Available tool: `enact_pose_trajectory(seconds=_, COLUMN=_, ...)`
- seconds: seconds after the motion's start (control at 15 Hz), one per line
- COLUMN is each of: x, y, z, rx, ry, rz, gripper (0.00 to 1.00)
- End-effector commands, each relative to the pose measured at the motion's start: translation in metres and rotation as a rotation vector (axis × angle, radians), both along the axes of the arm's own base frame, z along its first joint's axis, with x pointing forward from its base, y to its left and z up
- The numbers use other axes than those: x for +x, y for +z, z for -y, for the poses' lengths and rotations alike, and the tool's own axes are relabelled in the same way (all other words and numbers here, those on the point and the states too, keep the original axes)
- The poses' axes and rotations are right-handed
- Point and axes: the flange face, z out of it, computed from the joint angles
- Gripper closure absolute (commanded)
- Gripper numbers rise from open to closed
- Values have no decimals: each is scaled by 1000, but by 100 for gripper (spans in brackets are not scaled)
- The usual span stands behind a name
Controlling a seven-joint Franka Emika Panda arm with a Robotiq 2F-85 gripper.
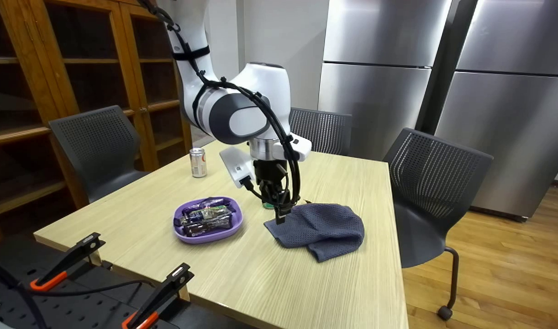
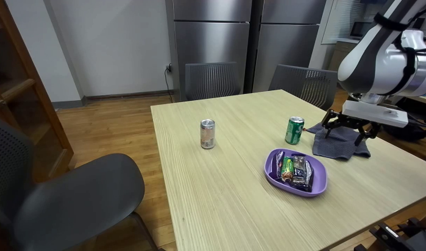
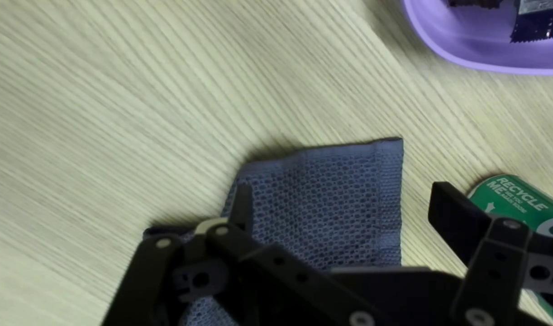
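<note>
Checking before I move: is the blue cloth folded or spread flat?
Loosely folded, not flat: in an exterior view the blue cloth is bunched, with creases and overlapping edges.

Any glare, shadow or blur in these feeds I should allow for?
Wrist view: the weave of the blue-grey cloth shows clearly, soft shadow by its upper edge; the black fingers look slightly out of focus. Both exterior views: pale reflections on the steel refrigerators, none hiding the cloth. In an exterior view, the inside of the wooden cabinet is very dark.

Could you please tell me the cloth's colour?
The cloth is greyish blue, clearest in the wrist view.
</note>
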Motion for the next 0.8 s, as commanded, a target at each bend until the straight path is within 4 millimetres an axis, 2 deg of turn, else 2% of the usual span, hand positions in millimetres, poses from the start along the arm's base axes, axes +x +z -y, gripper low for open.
enact_pose_trajectory(seconds=0.0, x=0, y=0, z=0, rx=0, ry=0, rz=-1, gripper=0)
enact_pose_trajectory(seconds=0.27, x=1, y=0, z=0, rx=-2, ry=-4, rz=4, gripper=0)
enact_pose_trajectory(seconds=0.73, x=15, y=-9, z=-1, rx=-22, ry=-9, rz=6, gripper=0)
